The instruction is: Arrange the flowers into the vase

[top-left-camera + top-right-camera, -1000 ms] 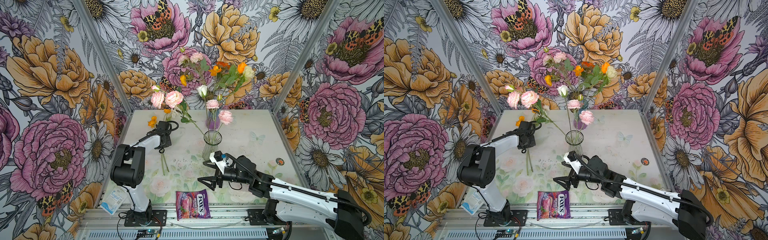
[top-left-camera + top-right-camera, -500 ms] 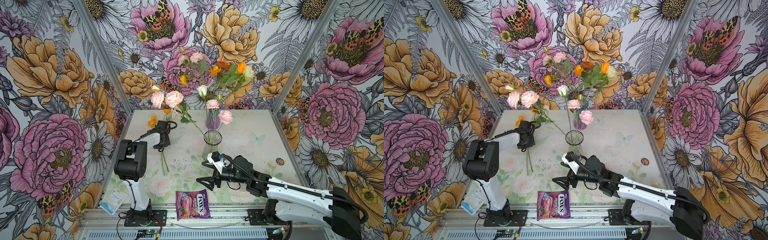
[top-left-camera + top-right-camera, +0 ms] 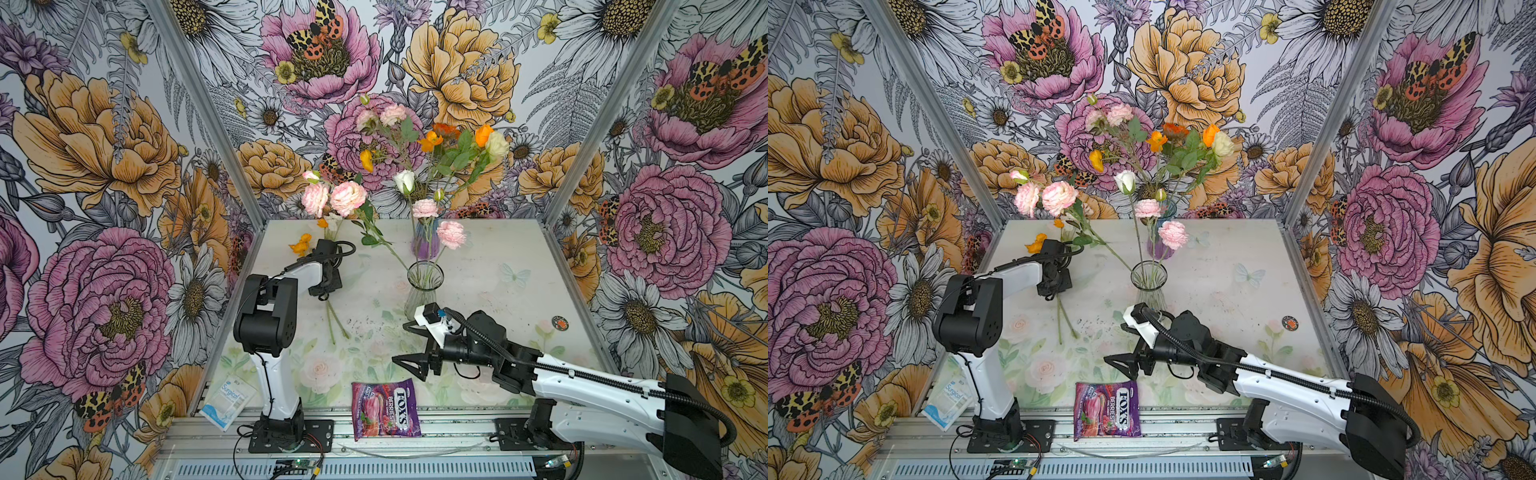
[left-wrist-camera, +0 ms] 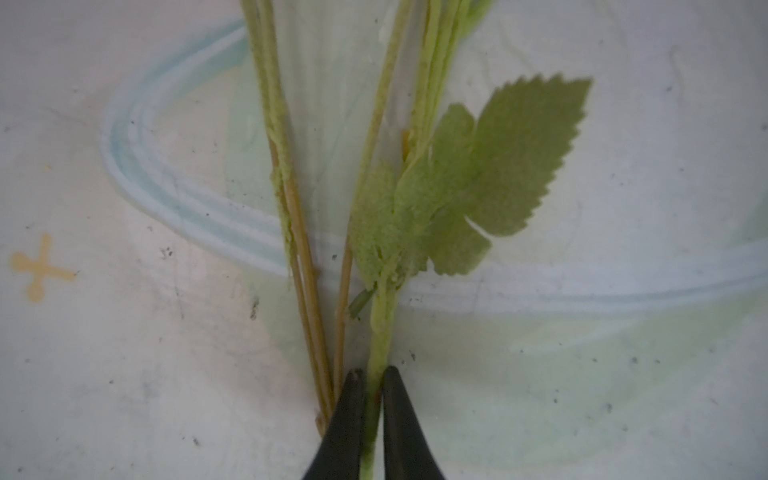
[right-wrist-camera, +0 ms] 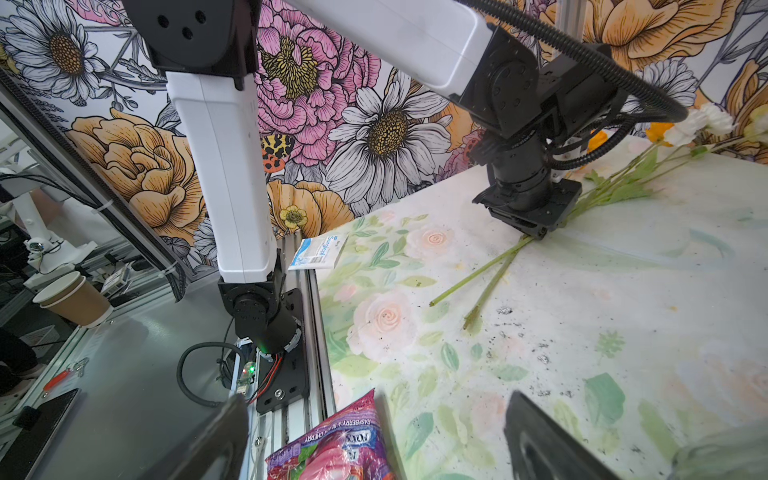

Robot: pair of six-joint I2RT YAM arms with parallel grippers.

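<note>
A clear glass vase [image 3: 424, 282] [image 3: 1148, 282] stands mid-table and holds several flowers: pink carnations [image 3: 347, 197] and a white rose [image 3: 405, 180]. More flowers lie on the table at the left, with an orange poppy [image 3: 301, 245] at the far end and bare stems [image 3: 332, 324] [image 5: 478, 274] pointing toward the front. My left gripper [image 3: 324, 296] [image 4: 374, 378] is down on those stems, shut on one green stem [image 4: 380, 332] just below its leaf [image 4: 498, 166]. Brownish stems [image 4: 299, 249] lie beside it, outside the jaws. My right gripper [image 3: 401, 343] [image 5: 376, 415] hovers open in front of the vase, holding nothing.
A purple vase [image 3: 426, 243] full of orange, pink and cream flowers stands at the back. A Fox's candy bag [image 3: 384, 409] lies at the front edge under the right gripper. A white Surgical packet [image 3: 227, 397] sits front left, and a small round disc [image 3: 559, 323] lies at the right.
The left gripper's jaws have closed on the green stem, and the left arm's elbow has shifted a little. The right gripper has stayed in place, still open.
</note>
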